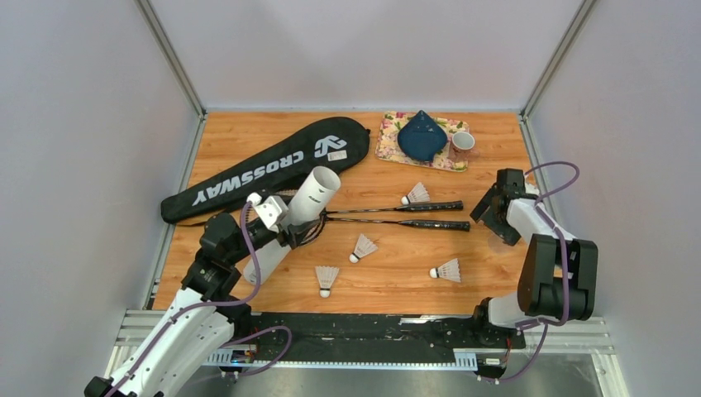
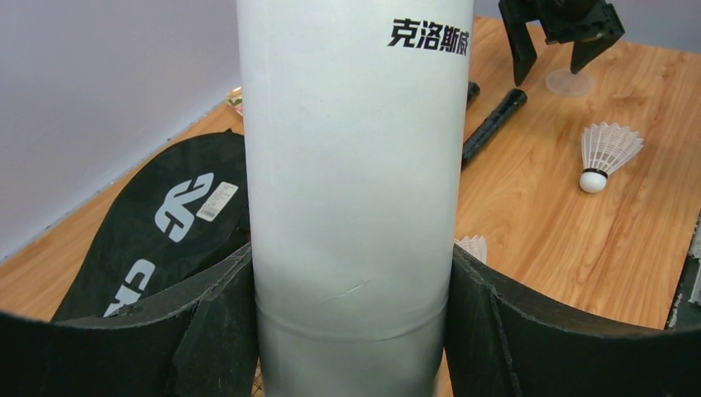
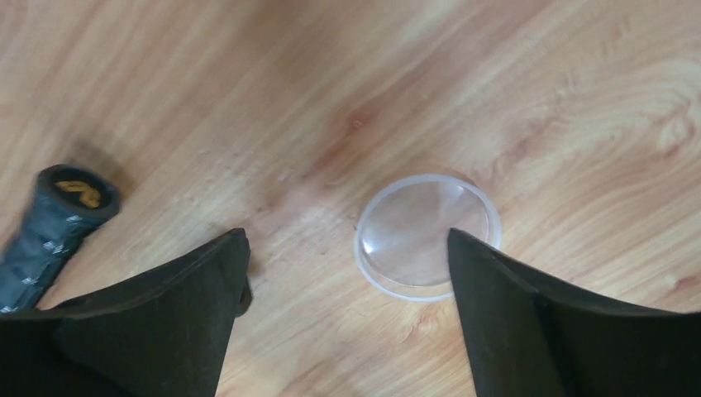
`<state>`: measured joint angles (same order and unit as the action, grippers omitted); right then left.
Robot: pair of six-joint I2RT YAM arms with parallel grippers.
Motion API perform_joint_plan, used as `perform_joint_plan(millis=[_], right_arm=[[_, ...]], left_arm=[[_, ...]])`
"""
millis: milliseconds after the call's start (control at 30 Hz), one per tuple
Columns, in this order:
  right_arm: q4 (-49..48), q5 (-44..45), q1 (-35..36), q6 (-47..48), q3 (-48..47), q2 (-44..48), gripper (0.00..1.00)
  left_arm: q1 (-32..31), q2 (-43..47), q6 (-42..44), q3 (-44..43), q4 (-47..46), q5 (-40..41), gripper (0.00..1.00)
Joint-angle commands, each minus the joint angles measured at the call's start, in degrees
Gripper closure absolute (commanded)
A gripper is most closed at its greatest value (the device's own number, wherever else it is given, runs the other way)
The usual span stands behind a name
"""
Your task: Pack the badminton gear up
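My left gripper (image 1: 287,225) is shut on the white tube (image 1: 307,203), which is tilted with its open end up and to the right; in the left wrist view the tube (image 2: 355,165) fills the gap between the pads of the gripper (image 2: 351,331). The black CROSSWAY cover (image 1: 264,165) lies behind it. Two rackets (image 1: 430,215) lie side by side mid-table, their heads hidden behind the tube. Shuttlecocks lie at the far middle (image 1: 416,195), the centre (image 1: 362,247), the near centre (image 1: 326,279) and the near right (image 1: 447,270). My right gripper (image 1: 496,217) is open and empty just above a clear round lid (image 3: 426,236).
A floral tray (image 1: 388,149) with a blue cloth (image 1: 422,136) and a small cup (image 1: 463,145) sits at the back right. A racket handle end (image 3: 62,219) lies left of the right gripper (image 3: 345,248). Metal frame posts edge the table.
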<state>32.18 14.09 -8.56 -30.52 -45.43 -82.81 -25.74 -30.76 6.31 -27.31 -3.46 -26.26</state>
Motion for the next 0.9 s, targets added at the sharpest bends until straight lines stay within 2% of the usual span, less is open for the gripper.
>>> perform_joint_plan(millis=[0,67,100,133,233,267,333,367,533,733,767,833,867], right_arm=[[-5.8,-4.2,2.7,4.9,-4.9,4.0,0.05],[-11.1,-10.4,7.4,11.6,-6.7,4.4,0.07],[-12.7,-21.1,8.2,14.3,-8.1,3.4,0.07],[-15.0,-26.6,11.3,15.9,-10.5,2.0,0.08],[-13.4,-39.6,12.7,19.6,-17.3,-7.3,0.10],[-11.6,-41.8,13.2,20.7,-22.9,-12.8,0.12],[-6.9,-46.8,13.6,22.7,-27.5,-17.8,0.19],[-5.8,-48.6,13.7,23.0,-29.1,-21.3,0.25],[-5.9,-48.2,13.9,24.0,-30.9,-24.2,0.30],[-6.7,-51.0,15.5,22.2,-30.3,-26.4,0.57],[-7.4,-51.4,15.6,20.8,-29.8,-25.7,0.66],[-7.1,-52.8,15.6,19.4,-30.2,-25.0,0.77],[-6.4,-50.8,15.8,18.3,-30.9,-23.6,1.00]], left_arm=[[0.2,1.6,-1.3,1.5,-5.9,-2.1,0.92],[0.2,2.1,-1.3,2.2,-6.8,-2.3,0.91],[0.2,2.1,-1.3,2.7,-7.0,-2.5,0.90],[0.2,1.9,-1.4,2.9,-7.1,-2.7,0.88],[0.2,1.7,-1.4,3.1,-7.2,-2.8,0.86],[0.2,1.8,-1.5,3.1,-7.2,-3.0,0.86],[0.2,1.8,-1.6,3.1,-7.2,-3.3,0.85],[0.2,1.8,-1.6,3.2,-7.3,-3.4,0.83],[0.1,1.8,-1.6,3.1,-7.0,-3.0,0.78],[0.2,1.0,-1.5,3.1,-6.6,-3.7,0.77],[0.2,0.8,-1.6,3.1,-6.7,-3.7,0.77],[0.2,0.1,-1.6,2.8,-6.6,-3.7,0.76],[0.2,-0.2,-1.6,3.0,-6.6,-3.8,0.76]])
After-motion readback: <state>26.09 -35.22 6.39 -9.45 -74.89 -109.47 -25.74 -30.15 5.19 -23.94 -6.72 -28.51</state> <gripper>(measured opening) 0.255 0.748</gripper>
